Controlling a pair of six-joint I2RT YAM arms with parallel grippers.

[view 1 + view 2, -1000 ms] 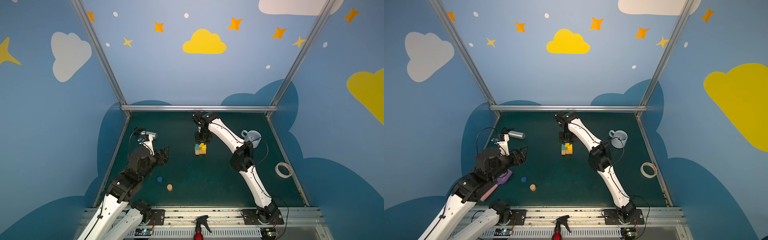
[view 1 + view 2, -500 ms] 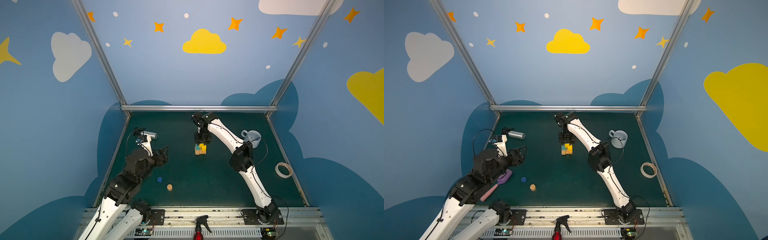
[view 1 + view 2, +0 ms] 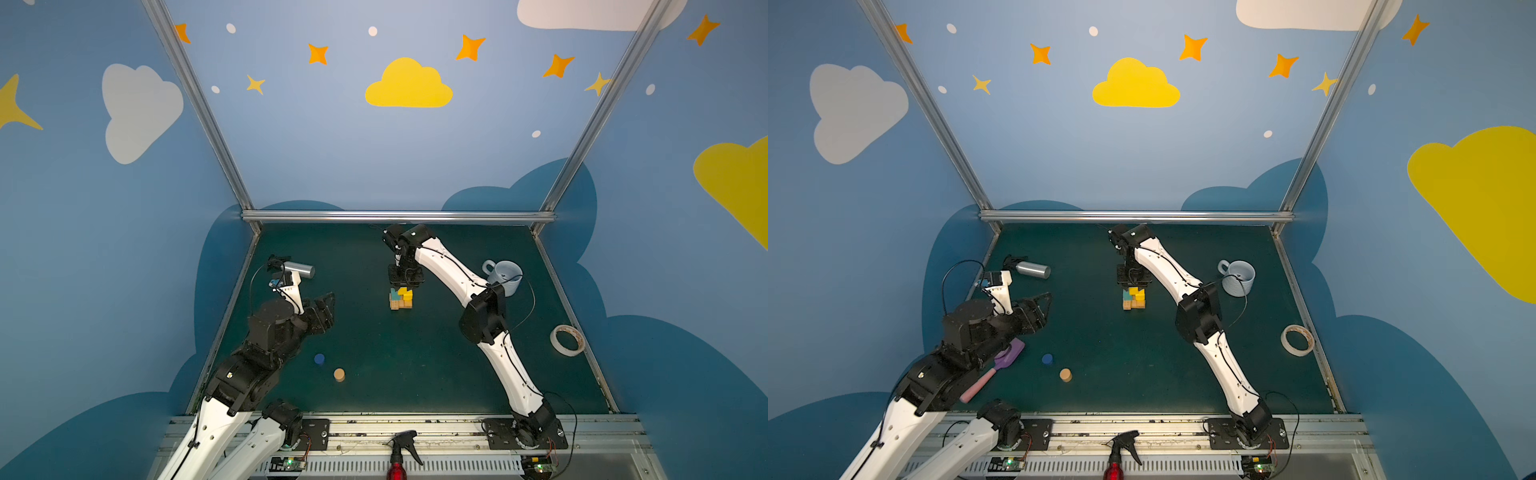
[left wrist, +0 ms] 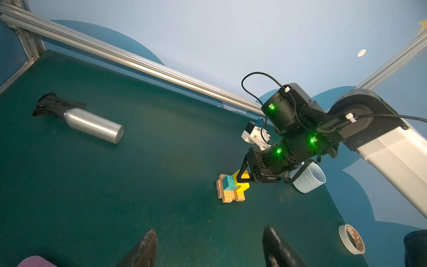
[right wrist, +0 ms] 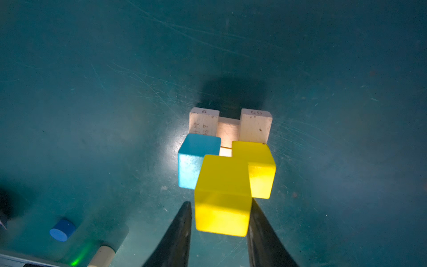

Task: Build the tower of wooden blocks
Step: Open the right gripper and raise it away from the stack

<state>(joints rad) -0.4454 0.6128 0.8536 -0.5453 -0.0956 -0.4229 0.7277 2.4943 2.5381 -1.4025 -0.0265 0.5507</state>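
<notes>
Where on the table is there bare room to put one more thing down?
Free: the wide patch between the tower, the tan cylinder and the right arm. Crowded: the left side, with spray bottle, spatula and blue cylinder.

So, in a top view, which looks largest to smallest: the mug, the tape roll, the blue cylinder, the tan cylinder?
1. mug
2. tape roll
3. blue cylinder and tan cylinder: they look alike, so I do not rank them.

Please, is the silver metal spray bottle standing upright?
No, the silver metal spray bottle lies on its side.
</notes>
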